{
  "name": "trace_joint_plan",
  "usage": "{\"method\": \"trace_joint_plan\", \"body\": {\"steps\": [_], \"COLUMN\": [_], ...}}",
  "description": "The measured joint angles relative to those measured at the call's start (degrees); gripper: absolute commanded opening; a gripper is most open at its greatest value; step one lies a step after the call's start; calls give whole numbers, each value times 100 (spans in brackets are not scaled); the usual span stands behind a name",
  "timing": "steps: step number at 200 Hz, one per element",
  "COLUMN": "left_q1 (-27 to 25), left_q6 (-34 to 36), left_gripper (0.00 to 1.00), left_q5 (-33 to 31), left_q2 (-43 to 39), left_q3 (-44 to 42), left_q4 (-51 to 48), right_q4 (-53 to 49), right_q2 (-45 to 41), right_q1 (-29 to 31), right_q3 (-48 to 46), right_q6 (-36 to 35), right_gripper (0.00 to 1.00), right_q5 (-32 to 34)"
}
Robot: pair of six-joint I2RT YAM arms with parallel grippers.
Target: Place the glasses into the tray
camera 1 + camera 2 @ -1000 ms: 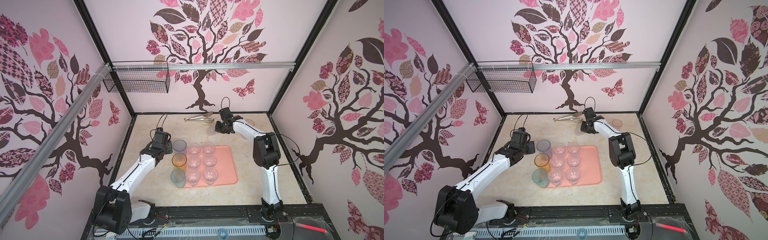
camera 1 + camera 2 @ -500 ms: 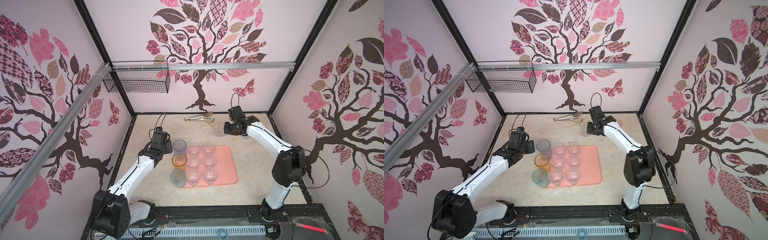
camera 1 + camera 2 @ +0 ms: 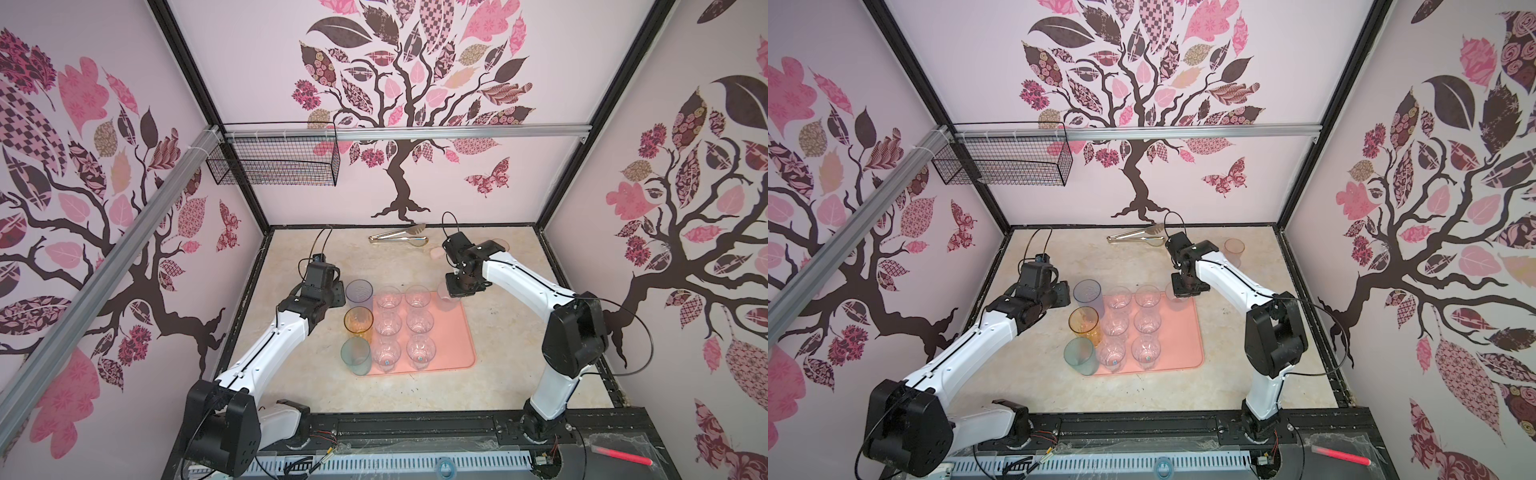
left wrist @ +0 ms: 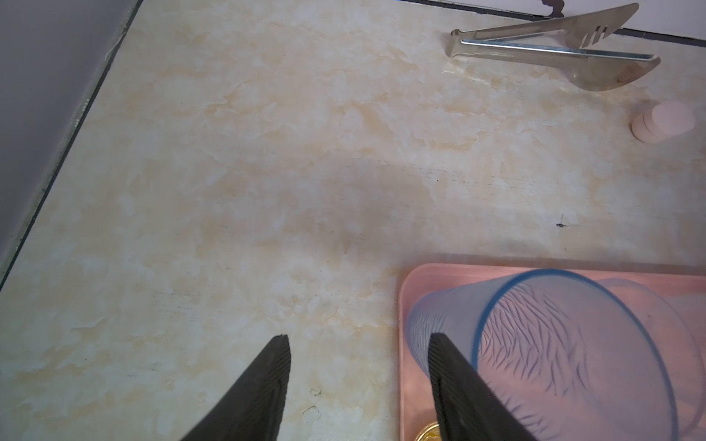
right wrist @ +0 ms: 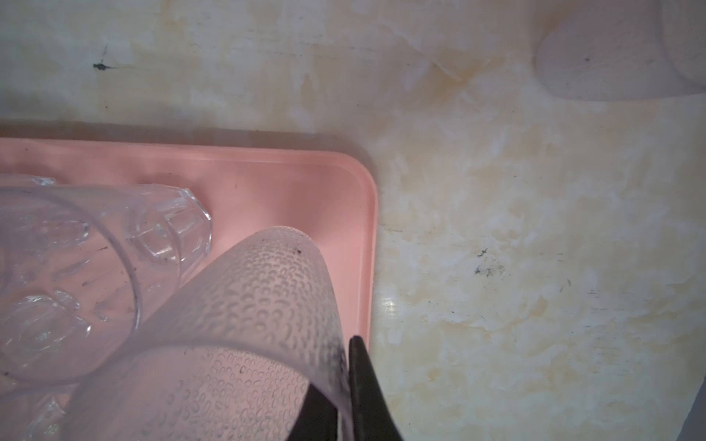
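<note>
While the right gripper point(image 5: 338, 366) pinches the rim of a frosted dimpled plastic tumbler point(image 5: 267, 298) at a corner of the flat salmon-pink tray point(image 5: 267, 168), the left gripper point(image 4: 359, 340) gapes empty beside a tall blue tumbler point(image 4: 554, 343).

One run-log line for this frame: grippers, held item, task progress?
right gripper shut on frosted tumbler | tumbler at tray corner | left gripper open, empty, beside blue tumbler | pink tumbler outside tray

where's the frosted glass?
In both top views the frosted glass is pinched in the right end effector at the tray's far-right corner, next to a clear glass.
</note>
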Motion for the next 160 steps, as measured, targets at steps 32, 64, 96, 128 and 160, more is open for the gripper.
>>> {"method": "trace_joint_plan", "body": {"steps": [32,64,96,128,160], "left_q1": [0,0,0,0,0], "left_q6": [2,2,2,2,2], "left_gripper": [62,62,62,62,62], "left_q5": [-2,-2,-4,-4,-4], "left_q2": [0,0,0,0,0], "left_q3": [0,0,0,0,0], "left_q4": [0,0,0,0,0], "right_q4": [44,74,153,199,179], "right_q2": [254,409,479,485,485], "right_q1": [-2,-9,-9,-9,-9], "right_q3": [15,7,-7,-4,17], "right_q6": [-28,-61,-63,-85,-133], "right_gripper": [1,2,3,8,24], "right_q5": [35,101,90,76,79]}}
